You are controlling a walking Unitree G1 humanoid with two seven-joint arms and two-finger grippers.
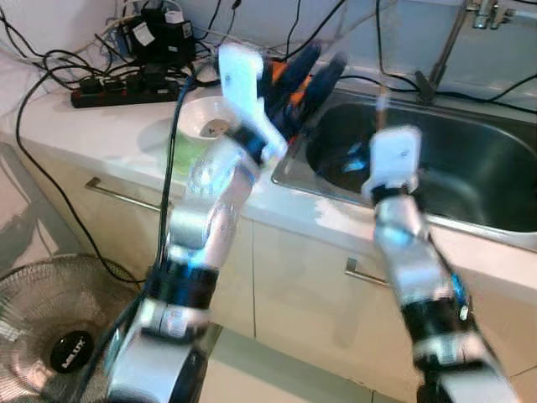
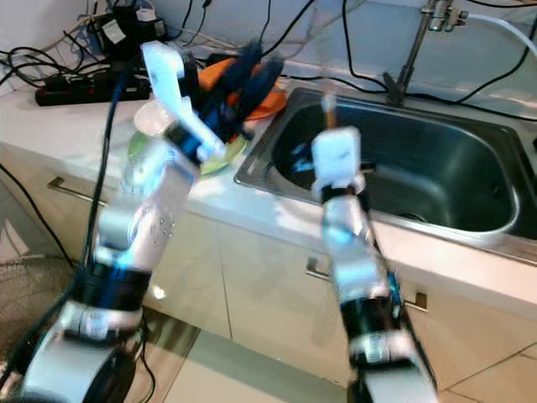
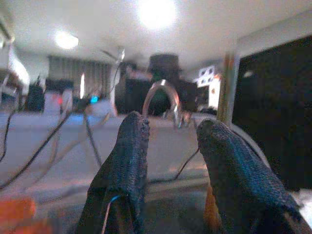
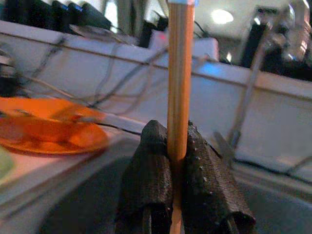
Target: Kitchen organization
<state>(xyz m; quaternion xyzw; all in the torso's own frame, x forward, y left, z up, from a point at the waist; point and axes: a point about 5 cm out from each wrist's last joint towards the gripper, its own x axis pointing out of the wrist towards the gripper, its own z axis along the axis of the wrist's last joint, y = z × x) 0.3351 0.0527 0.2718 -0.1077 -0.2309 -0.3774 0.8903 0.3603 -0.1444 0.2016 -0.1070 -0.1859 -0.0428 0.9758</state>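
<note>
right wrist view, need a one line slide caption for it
Right gripper jaws shut on an upright wooden stick, orange plate beside the sink.

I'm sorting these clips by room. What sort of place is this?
Most likely a home kitchen: a steel sink with a tap set in a pale counter over cabinet doors, and plates beside it. The right claw grips a wooden stick.

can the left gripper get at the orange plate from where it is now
Probably yes. The left gripper, fingers open and empty, hovers well above the orange plate on the counter beside the sink, with nothing between them. Blur hides the exact gap.
</note>
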